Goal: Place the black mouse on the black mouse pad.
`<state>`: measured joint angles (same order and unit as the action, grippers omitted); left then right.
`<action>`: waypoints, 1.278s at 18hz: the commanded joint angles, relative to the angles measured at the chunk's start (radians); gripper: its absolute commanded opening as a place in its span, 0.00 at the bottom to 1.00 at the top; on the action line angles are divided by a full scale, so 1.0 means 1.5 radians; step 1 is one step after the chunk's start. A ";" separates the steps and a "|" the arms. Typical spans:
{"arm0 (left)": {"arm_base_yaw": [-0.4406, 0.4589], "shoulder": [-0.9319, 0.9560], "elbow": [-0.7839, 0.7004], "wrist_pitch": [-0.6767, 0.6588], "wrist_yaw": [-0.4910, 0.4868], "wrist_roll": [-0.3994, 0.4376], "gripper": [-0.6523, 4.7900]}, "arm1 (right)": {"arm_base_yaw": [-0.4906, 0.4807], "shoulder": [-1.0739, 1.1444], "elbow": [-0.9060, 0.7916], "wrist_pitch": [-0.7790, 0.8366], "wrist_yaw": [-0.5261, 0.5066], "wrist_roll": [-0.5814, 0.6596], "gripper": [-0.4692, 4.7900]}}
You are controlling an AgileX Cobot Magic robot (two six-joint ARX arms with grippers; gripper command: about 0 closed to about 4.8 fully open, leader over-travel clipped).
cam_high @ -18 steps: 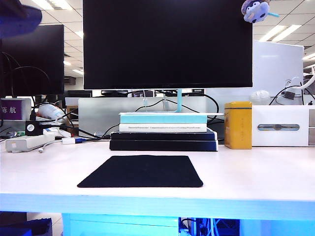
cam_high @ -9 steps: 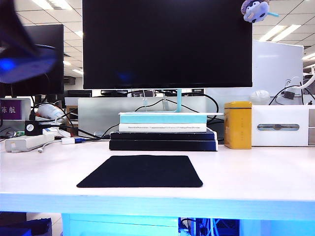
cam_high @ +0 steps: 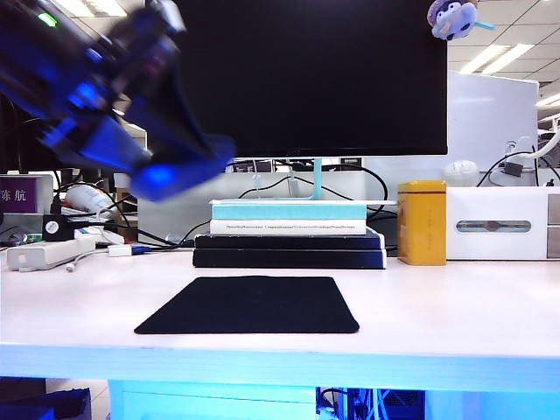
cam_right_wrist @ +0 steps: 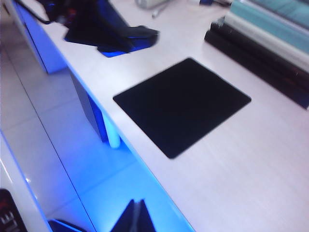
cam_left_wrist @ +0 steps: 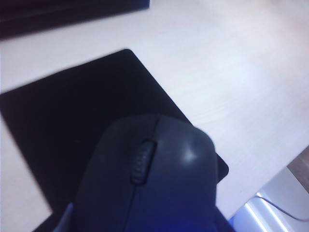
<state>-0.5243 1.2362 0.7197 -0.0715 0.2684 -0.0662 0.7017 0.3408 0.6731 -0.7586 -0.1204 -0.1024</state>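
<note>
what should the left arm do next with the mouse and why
Probably lower it straight down: the left pincer holds the mouse in the air over the mouse pad, which lies bare on the desk.

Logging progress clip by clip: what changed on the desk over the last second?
The left arm swung from the upper-left corner of the exterior view down and rightward; its left gripper carries the black mouse above the black mouse pad, not yet set down. The pad and book stack stayed in place. The right gripper hangs off the desk edge.
</note>
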 commanded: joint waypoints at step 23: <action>-0.009 0.274 0.076 0.170 0.041 -0.011 0.11 | -0.002 0.260 -0.028 0.325 -0.043 -0.027 0.08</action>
<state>-0.5350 1.6363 0.8227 0.1642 0.3229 -0.0834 0.7002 0.7174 0.6273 -0.3119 -0.1802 -0.1406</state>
